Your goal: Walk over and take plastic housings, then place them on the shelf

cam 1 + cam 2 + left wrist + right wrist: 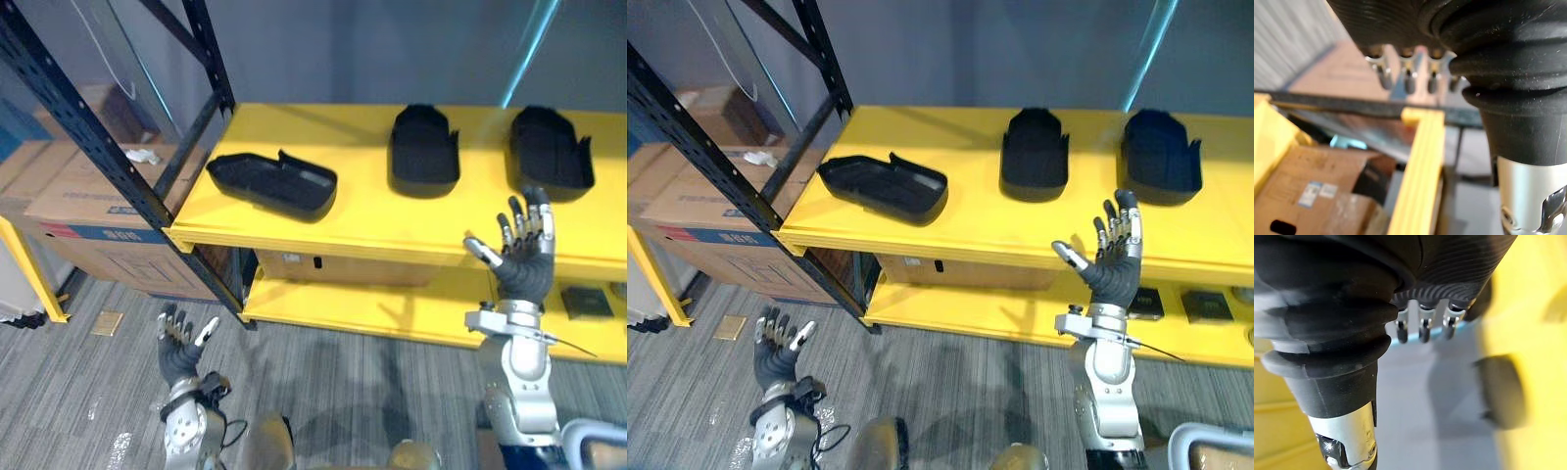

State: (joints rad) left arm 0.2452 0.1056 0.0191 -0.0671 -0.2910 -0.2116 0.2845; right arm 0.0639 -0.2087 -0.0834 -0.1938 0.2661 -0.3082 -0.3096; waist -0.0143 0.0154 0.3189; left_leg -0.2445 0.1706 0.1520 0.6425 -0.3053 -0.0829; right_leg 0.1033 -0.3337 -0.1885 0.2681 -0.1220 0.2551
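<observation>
Starting at the right hand (524, 257): held upright on a raised forearm, fingers straight and fanned apart, thumb poking out sideways, nothing in it. Moving in front of the front edge of the yellow shelf board (372, 220), not touching any of the housings.

Just past it on that board, up and slightly to the right: the rounded black plastic housing on the right (551, 147), hollow side showing. Next one over, the rounded black plastic housing in the middle (424, 147). Then well off to the left, a long black plastic housing (272, 180) lying slantwise near the rack post. All three resting on the board, apart from each other.

Down low on the other side: left hand (181, 351) over the grey carpet floor (343, 382), fingers loose and spread too, empty, well away from the shelf. Further left, behind the black metal rack upright (103, 147), some brown cardboard boxes (83, 191).
</observation>
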